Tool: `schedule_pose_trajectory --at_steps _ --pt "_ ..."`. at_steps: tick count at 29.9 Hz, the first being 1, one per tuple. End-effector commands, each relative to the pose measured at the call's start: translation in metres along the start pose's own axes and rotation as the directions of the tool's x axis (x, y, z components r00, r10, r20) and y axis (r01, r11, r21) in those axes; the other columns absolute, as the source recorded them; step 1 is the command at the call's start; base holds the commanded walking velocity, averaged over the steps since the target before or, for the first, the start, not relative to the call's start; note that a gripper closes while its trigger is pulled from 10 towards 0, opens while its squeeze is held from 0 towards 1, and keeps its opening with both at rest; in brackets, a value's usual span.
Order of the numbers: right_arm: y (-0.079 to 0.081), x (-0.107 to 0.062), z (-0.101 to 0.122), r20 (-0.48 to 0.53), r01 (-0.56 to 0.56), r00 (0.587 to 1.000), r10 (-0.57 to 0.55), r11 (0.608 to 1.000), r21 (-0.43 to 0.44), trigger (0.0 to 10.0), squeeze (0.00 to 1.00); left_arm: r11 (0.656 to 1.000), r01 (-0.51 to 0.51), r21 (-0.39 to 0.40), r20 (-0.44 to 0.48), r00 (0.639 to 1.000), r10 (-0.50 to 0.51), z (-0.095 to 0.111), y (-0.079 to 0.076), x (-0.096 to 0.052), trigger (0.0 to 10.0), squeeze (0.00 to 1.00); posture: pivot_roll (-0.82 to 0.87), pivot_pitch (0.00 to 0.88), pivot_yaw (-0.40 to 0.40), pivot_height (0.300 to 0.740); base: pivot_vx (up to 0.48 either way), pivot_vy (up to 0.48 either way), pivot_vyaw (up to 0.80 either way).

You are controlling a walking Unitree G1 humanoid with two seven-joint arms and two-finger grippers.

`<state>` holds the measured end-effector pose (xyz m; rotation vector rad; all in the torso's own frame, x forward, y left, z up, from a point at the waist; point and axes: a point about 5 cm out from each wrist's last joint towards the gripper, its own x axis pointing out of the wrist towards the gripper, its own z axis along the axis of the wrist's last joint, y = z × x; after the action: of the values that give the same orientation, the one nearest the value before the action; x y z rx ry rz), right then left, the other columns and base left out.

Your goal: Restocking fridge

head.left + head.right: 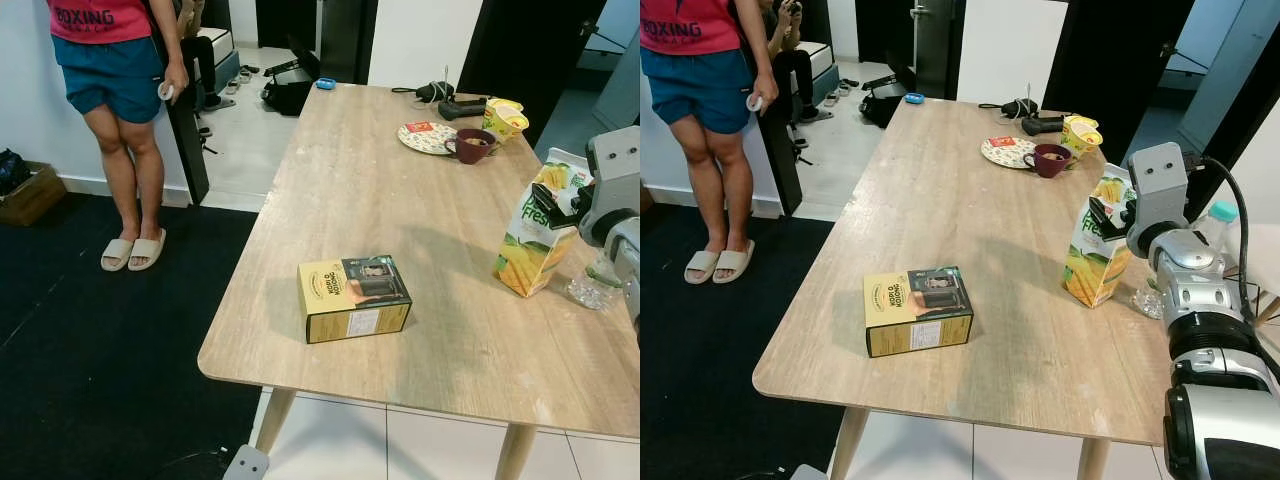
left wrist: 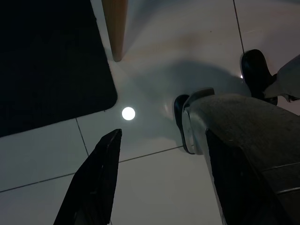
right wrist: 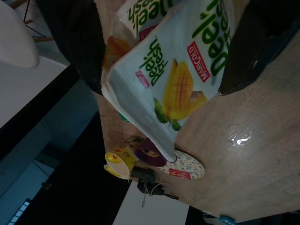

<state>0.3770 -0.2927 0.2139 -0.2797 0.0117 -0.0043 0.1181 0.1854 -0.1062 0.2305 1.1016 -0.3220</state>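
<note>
A mango juice carton point(image 1: 533, 238) stands slightly tilted on the right side of the wooden table point(image 1: 380, 190). My right gripper point(image 3: 159, 86) is shut on the carton point(image 3: 178, 70), with one black finger on each side near its top. A yellow and black box point(image 1: 352, 297) lies near the table's front edge, left of the carton. My left gripper point(image 2: 161, 136) hangs open beside my body, low over the white floor tiles and holding nothing.
A plate point(image 1: 428, 137), a maroon mug point(image 1: 472, 146) and a yellow cup point(image 1: 503, 120) sit at the far right of the table. A clear bottle point(image 1: 595, 285) stands right of the carton. A person point(image 1: 120, 100) stands at the far left by a black rug point(image 1: 90, 350).
</note>
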Motion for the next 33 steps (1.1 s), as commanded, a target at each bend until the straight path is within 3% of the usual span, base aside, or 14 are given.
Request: schedule_pose_trajectory --at_steps 1,2,17,20,23,25,26,28,33 --pt "0.001 0.001 -0.001 -0.010 0.005 1.000 -0.005 1.000 0.026 2.5 0.00 0.997 0.072 -0.024 -0.100 0.992 -0.074 -0.027 -0.023 -0.003 10.0 0.00 0.06 0.000 -0.128 0.740 0.000 0.000 0.00" --pt "0.000 0.001 -0.001 -0.008 0.007 1.000 -0.007 0.999 0.031 0.0 0.00 0.997 0.072 -0.024 -0.100 0.992 -0.074 -0.028 -0.023 -0.003 10.0 0.00 0.06 0.000 -0.128 0.740 0.000 0.000 0.00" --pt "-0.008 0.000 -0.001 -0.024 0.046 0.999 -0.045 0.998 0.051 0.0 0.00 0.997 0.070 -0.026 -0.104 0.992 -0.072 -0.029 -0.023 -0.003 10.0 0.00 0.05 0.000 -0.127 0.740 0.000 0.000 0.00" --pt "-0.012 -0.001 0.000 -0.023 0.035 0.999 -0.032 0.993 0.110 0.0 0.00 0.997 0.069 -0.026 -0.102 0.992 -0.072 -0.028 -0.023 -0.003 10.0 0.00 0.05 0.000 -0.126 0.740 0.000 0.000 0.00" --pt "-0.014 -0.002 0.008 0.042 -0.052 0.998 0.044 0.978 0.201 0.0 0.00 0.997 0.069 -0.024 -0.101 0.992 -0.071 -0.027 -0.023 -0.002 10.0 0.00 0.05 0.000 -0.125 0.740 0.000 0.000 0.00" --pt "-0.012 -0.005 0.018 0.145 -0.182 0.979 0.146 0.943 0.279 0.0 0.00 0.997 0.069 -0.023 -0.101 0.992 -0.071 -0.026 -0.023 -0.002 10.0 0.00 0.05 0.000 -0.124 0.740 0.000 0.000 0.00" --pt "-0.007 -0.010 0.027 0.248 -0.332 0.933 0.260 0.889 0.315 0.0 0.00 0.997 0.069 -0.022 -0.101 0.992 -0.071 -0.026 -0.023 -0.002 10.0 0.00 0.05 0.000 -0.123 0.740 0.000 0.000 0.00" --pt "-0.006 -0.012 0.030 0.276 -0.375 0.915 0.294 0.872 0.315 0.0 0.00 0.997 0.069 -0.022 -0.101 0.992 -0.071 -0.026 -0.023 -0.002 10.0 0.00 0.05 0.000 -0.123 0.740 0.000 0.000 0.00" --pt "0.017 -0.039 0.043 0.459 -0.703 0.690 0.560 0.669 0.241 0.0 0.00 0.997 0.070 -0.022 -0.101 0.992 -0.072 -0.026 -0.023 -0.002 10.0 0.00 0.04 0.000 -0.123 0.740 0.000 0.000 0.00"
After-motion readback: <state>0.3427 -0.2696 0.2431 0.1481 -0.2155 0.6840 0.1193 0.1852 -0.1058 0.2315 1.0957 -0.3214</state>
